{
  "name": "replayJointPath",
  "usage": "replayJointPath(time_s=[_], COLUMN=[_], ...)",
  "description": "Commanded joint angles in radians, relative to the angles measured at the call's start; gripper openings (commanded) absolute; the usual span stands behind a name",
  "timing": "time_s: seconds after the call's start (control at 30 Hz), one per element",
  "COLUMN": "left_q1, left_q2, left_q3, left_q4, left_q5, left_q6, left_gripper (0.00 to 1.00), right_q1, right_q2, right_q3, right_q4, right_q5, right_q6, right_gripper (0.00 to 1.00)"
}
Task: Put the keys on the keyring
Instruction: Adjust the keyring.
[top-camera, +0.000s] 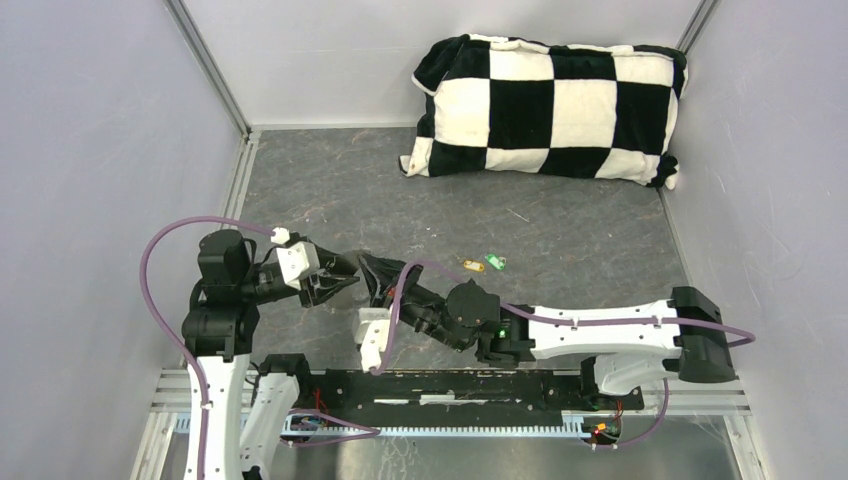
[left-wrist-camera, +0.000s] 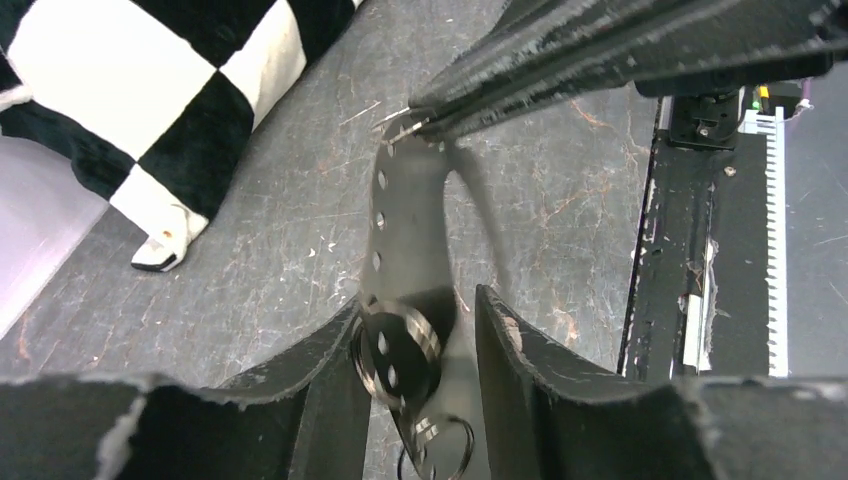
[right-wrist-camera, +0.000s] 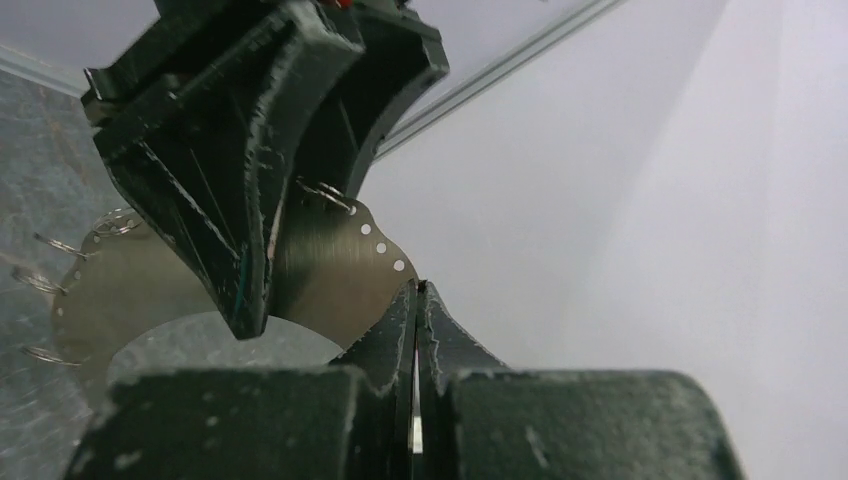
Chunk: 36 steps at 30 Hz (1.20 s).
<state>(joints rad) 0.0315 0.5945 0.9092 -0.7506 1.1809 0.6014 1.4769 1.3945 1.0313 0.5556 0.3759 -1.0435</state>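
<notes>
The keyring (left-wrist-camera: 405, 210) is a flat silvery metal band with a row of small holes and a few small split rings; it also shows in the right wrist view (right-wrist-camera: 330, 260). My left gripper (top-camera: 345, 277) is partly open around one part of it, the band sitting between its fingers (left-wrist-camera: 420, 320). My right gripper (top-camera: 377, 280) is shut on the band's edge, a thin silver sliver between its pads (right-wrist-camera: 418, 292). It is held well above the table. The yellow-headed key (top-camera: 472, 265) and the green-headed key (top-camera: 495, 262) lie on the table beyond the right arm.
A black-and-white checkered pillow (top-camera: 550, 105) lies at the back right. Grey walls close in the left, back and right sides. A black rail (top-camera: 450, 385) runs along the near edge by the arm bases.
</notes>
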Motion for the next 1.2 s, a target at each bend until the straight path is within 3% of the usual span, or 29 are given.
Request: replayJointPath(time_s=[0.0, 0.1, 0.23, 0.33, 0.5, 0.6, 0.8, 0.9, 1.0, 1.17], left_q1=[0.004, 0.003, 0.003, 0.003, 0.004, 0.004, 0.004, 0.003, 0.004, 0.004], left_q2=[-0.019, -0.015, -0.013, -0.020, -0.026, -0.020, -0.035, -0.059, -0.075, -0.059], left_q3=[-0.004, -0.003, 0.006, 0.012, 0.013, 0.019, 0.046, 0.040, 0.029, 0.020], left_q4=[-0.020, -0.020, -0.020, -0.015, -0.093, -0.143, -0.248, -0.250, -0.252, -0.251], left_q5=[0.027, 0.037, 0.046, 0.056, 0.086, 0.089, 0.033, 0.011, 0.006, 0.034], left_q6=[0.072, 0.071, 0.054, 0.032, 0.091, 0.133, 0.290, 0.310, 0.312, 0.274], left_gripper=[0.48, 0.48, 0.60, 0.62, 0.49, 0.49, 0.68, 0.70, 0.67, 0.51], right_q1=[-0.008, -0.011, -0.017, -0.029, -0.051, -0.062, -0.118, -0.145, -0.170, -0.205], right_q2=[-0.063, -0.057, -0.028, -0.004, 0.027, 0.045, 0.049, 0.043, 0.026, -0.008], right_q3=[0.063, 0.094, 0.162, 0.219, 0.308, 0.346, 0.379, 0.372, 0.337, 0.258], right_q4=[-0.132, -0.202, -0.323, -0.433, -0.617, -0.694, -0.757, -0.760, -0.727, -0.650], right_q5=[0.014, -0.019, -0.062, -0.109, -0.205, -0.236, -0.287, -0.341, -0.401, -0.510], right_q6=[0.200, 0.269, 0.325, 0.372, 0.440, 0.474, 0.582, 0.638, 0.683, 0.748], right_gripper=[0.00, 0.00, 0.00, 0.00, 0.00, 0.00, 0.00, 0.00, 0.00, 0.00])
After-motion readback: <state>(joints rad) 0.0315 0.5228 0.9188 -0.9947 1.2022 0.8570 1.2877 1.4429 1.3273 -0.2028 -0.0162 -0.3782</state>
